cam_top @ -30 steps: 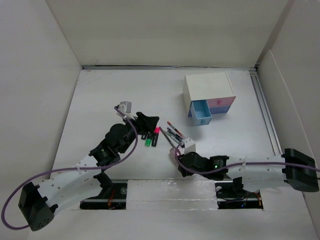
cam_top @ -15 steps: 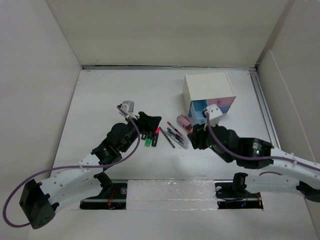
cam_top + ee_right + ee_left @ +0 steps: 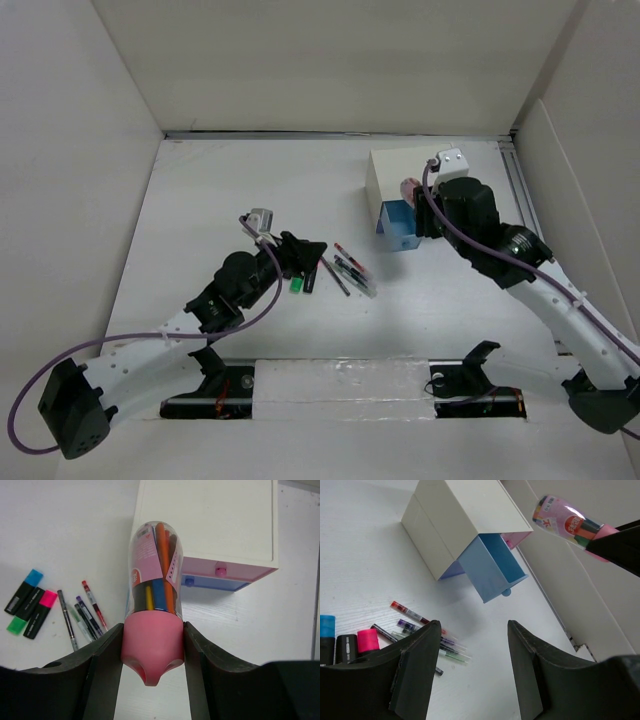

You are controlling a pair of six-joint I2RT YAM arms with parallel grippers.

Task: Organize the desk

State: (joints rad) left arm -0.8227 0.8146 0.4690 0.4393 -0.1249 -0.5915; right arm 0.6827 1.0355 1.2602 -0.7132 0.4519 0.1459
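The desk (image 3: 230,190) is a white tabletop walled in white. My right gripper (image 3: 415,200) is shut on a clear tube of coloured pens with a pink cap (image 3: 152,595), holding it in the air over the open blue drawer (image 3: 400,228) of the small white drawer box (image 3: 390,168). The tube also shows in the left wrist view (image 3: 565,524). My left gripper (image 3: 308,255) is open and empty, well above the highlighters (image 3: 303,282). Loose pens (image 3: 350,270) lie to its right.
The drawer box (image 3: 210,520) has a shut pink drawer (image 3: 225,572) beside the blue one (image 3: 215,584). Highlighters (image 3: 27,607) and pens (image 3: 82,615) lie left of it. A metal rail (image 3: 530,220) runs along the desk's right edge.
My right gripper has taken the pen tube from beside the loose pens and carried it up and back to above the drawer box. My left gripper has edged slightly right.
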